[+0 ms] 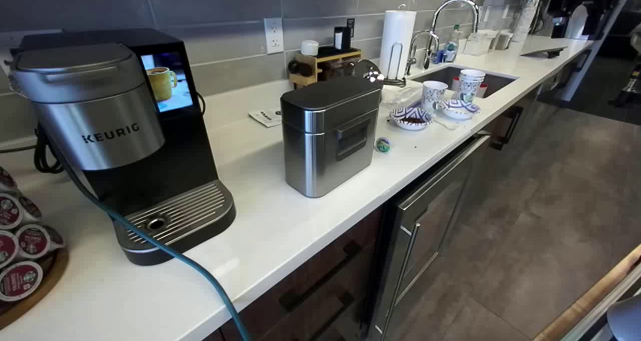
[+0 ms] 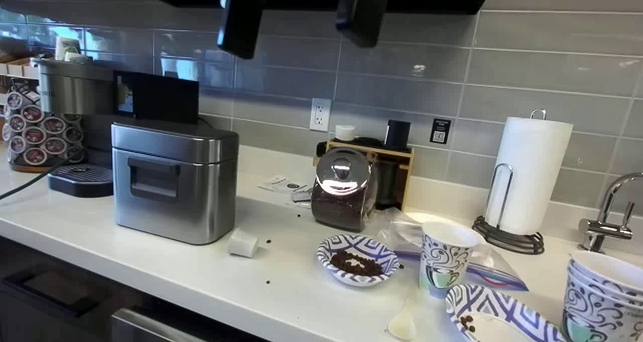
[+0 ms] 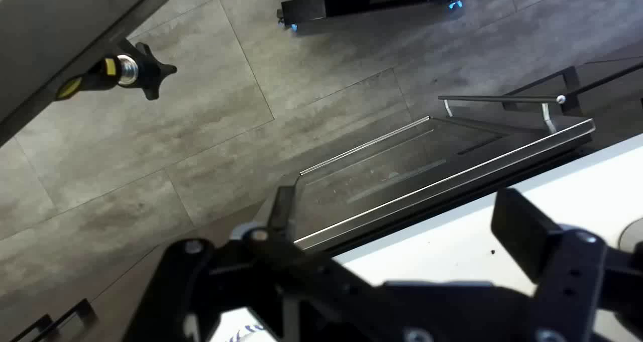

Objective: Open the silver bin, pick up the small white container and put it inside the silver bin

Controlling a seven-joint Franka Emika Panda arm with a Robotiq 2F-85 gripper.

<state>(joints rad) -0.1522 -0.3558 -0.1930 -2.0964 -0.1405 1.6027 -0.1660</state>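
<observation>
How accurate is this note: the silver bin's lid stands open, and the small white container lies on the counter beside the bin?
Wrong about the lid: it is closed on the silver bin, as both exterior views show. The small white container does lie on the counter beside it.

The bin [image 2: 196, 201] is silver, the small container [image 2: 243, 244] white with a green-and-blue end, the gripper [image 2: 300, 43] black. Blue-violet zigzags pattern the white bowls [image 2: 359, 242]; dark swirls and pale green mark the white cups [image 2: 444, 261]. The cable [image 1: 200, 270] is teal, the counter [image 1: 265, 231] white.
</observation>
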